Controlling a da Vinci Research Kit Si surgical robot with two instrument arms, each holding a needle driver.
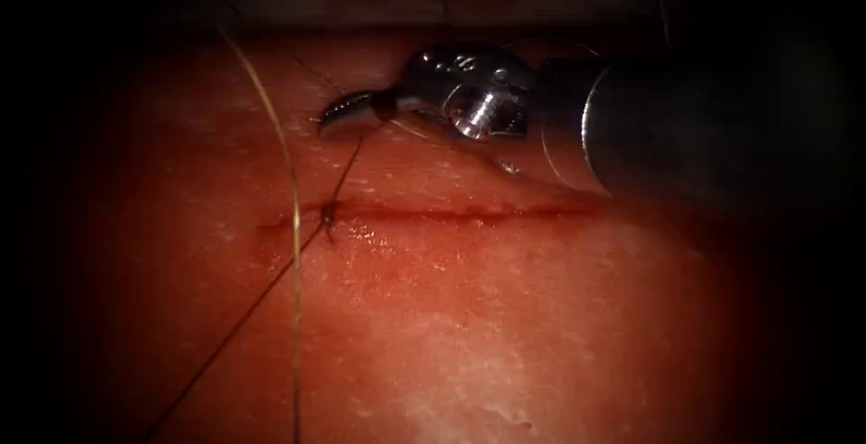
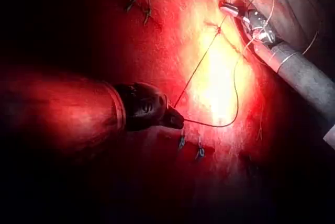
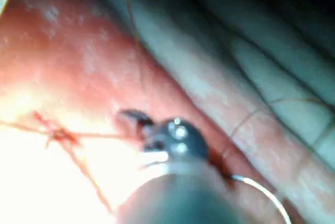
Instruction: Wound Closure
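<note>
Item: my right tool (image 1: 347, 112), closed on thread (image 1: 347, 169) above the cut (image 1: 451, 214). My left tool (image 2: 175, 119) grips thread too. Needle seen. Advice: tension even, knot (image 1: 327, 214) over the cut.

Endoscope overhead; wrist cameras close, sharing cut (image 1: 451, 214).

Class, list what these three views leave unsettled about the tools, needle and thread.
- Right tool, endoscope view: jaws shut on thread; the grip point is too small to place.
- Left tool, left wrist view: dark tip hides whether it grips the thread.
- Needle: only partly shown in the right wrist view.
</note>
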